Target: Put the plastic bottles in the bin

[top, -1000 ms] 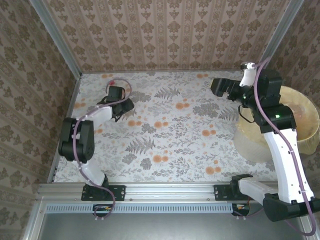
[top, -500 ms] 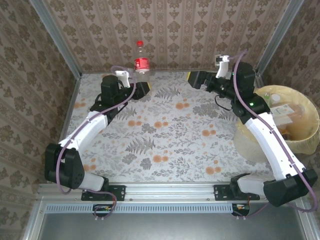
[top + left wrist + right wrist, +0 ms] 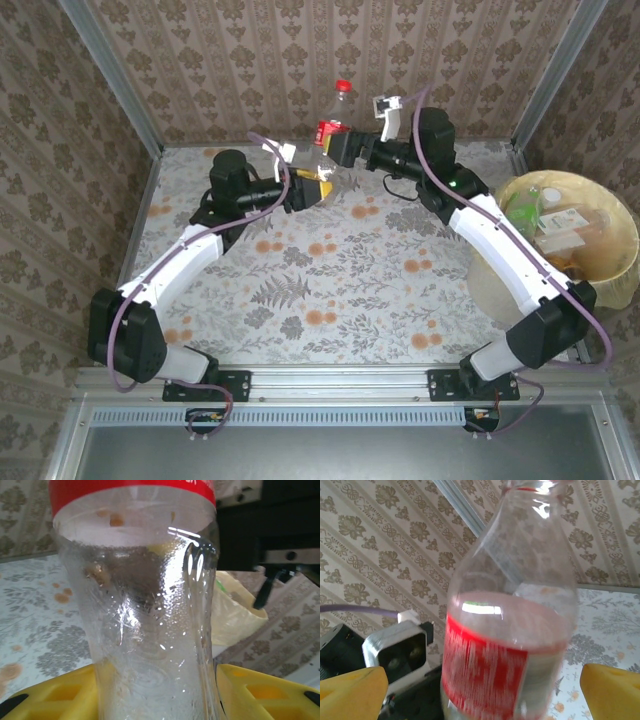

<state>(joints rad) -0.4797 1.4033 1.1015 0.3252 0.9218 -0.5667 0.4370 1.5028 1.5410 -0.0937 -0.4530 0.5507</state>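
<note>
Red-labelled plastic bottle (image 3: 334,118) upright near the table's (image 3: 350,270) far edge, left gripper (image 3: 157,695) clamped on its base, right gripper (image 3: 480,690) spread wide either side of its label, bin (image 3: 625,225) by the right edge.

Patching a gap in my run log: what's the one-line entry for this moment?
bottle: held above table | left gripper: shut on its lower part | right gripper: open, fingers either side of label | bin: far right
</note>
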